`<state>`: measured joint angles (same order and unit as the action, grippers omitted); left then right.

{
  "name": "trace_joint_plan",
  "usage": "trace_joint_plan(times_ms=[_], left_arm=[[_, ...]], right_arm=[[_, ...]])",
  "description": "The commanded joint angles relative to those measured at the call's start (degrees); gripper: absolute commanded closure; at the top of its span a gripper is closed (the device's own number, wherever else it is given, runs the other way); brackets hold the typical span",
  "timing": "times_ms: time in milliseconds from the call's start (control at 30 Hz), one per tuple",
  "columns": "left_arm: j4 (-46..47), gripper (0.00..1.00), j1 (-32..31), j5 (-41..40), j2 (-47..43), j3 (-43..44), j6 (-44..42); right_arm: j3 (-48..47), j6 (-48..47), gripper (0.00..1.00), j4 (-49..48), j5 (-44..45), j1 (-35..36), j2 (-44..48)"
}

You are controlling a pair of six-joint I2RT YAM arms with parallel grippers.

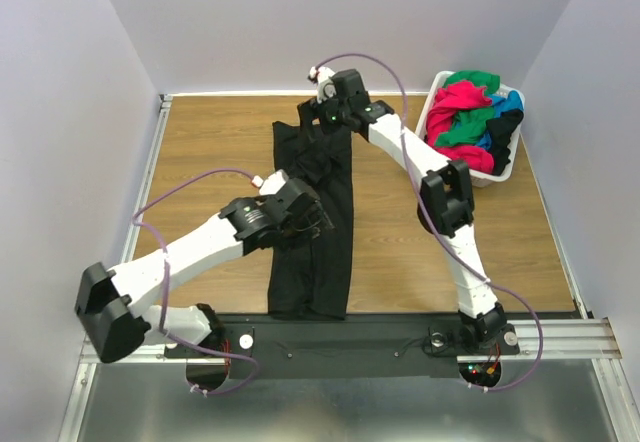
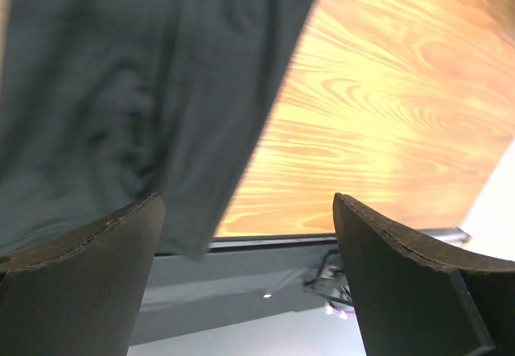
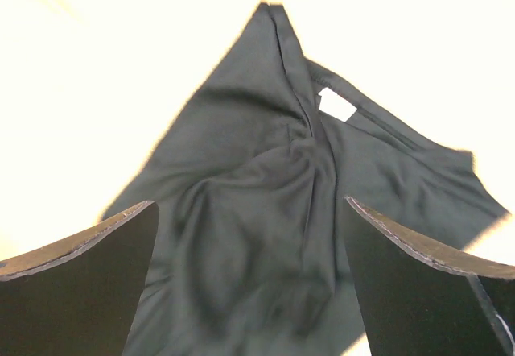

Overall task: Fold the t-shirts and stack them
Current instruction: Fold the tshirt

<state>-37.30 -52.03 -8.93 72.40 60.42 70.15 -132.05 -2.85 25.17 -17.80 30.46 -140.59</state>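
The black t-shirt (image 2: 121,90) filled the upper left of the frame, lying flat with soft creases, its straight edge running diagonally down toward bottom centre. The wooden table (image 2: 386,114) occupied the upper right. The left gripper (image 2: 245,203) showed 2 dark fingers (image 2: 80,291) at the lower corners, spread well apart with nothing between them. Cables (image 2: 330,279) showed at bottom centre.

black t-shirt (image 1: 335,262) folded lengthwise, coloured t-shirts (image 1: 462,114) heaped
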Motion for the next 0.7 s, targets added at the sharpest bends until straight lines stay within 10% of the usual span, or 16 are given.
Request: trace_joint_plan(times_ms=[0,500,667], left_arm=[[-11.3,0.01,0.6,-7.2,-5.4,-3.4,1.8],[3.0,0.04,14.0,9.8,-20.3,-30.9,0.3],[1.7,0.41,13.9,15.3,-19.3,-34.7,-0.5]], right_arm=[[6.4,7.9,0.00,-1.3,4.3,0.0,11.6],[73.5,39.0,0.00,-1.7,12.2,11.9,55.6],[83.5,47.8,0.00,-3.5,9.4,21.1,61.6]])
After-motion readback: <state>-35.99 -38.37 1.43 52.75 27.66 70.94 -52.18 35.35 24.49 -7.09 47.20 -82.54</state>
